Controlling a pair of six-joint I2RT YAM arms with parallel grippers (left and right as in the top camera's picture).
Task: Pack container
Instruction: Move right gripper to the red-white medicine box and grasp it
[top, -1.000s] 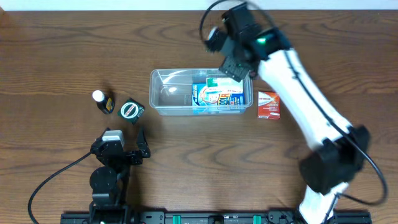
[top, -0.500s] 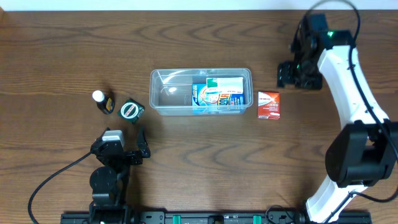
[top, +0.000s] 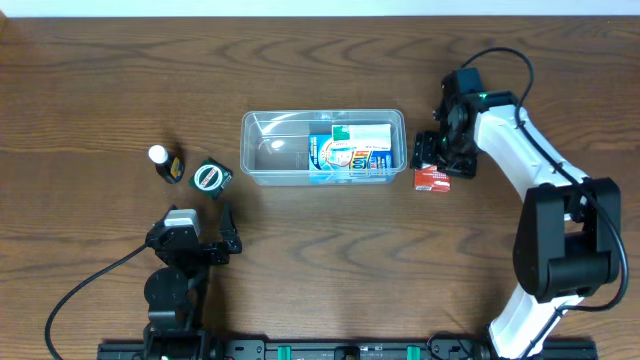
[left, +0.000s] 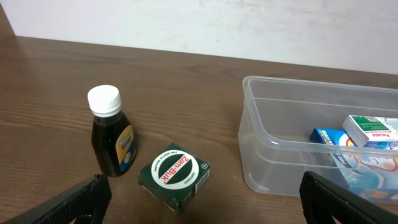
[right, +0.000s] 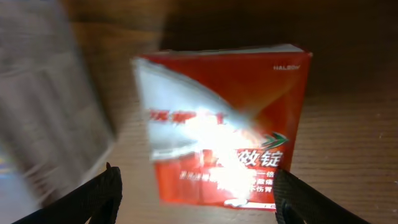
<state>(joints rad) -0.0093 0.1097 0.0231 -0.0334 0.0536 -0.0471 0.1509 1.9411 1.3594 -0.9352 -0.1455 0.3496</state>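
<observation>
We are looking down on a wooden table (top: 320, 270), and the container (top: 262, 150) is sitting near its middle with its long side running left to right. Two boxes are lying in its right half: a blue box (top: 345, 160) and a white box (top: 362, 133) that is resting on top of it. In the left wrist view the white box is showing a green and red print, and the blue one is peeking out beneath it.

The right gripper (top: 438, 160) is hanging just beside the container's right end, over a red box (top: 433, 180) lying flat on the table. We are seeing its jaws standing wide apart. In the right wrist view the two dark fingertips (right: 99, 196) are framing the red box, which is filling the space between them. That picture is blurred, so we cannot tell whether either finger is touching the box. Only the near edge of the box is showing below the gripper from overhead.

The left gripper (top: 190, 228) is held up above the near left side of the table, well apart from the container, and its jaws are spread fully wide with nothing between them. Ahead of it a dark bottle (left: 111, 134) with a white cap is standing upright. A green box (left: 175, 176) with a round label is sitting just beside the bottle, between it and the container.
</observation>
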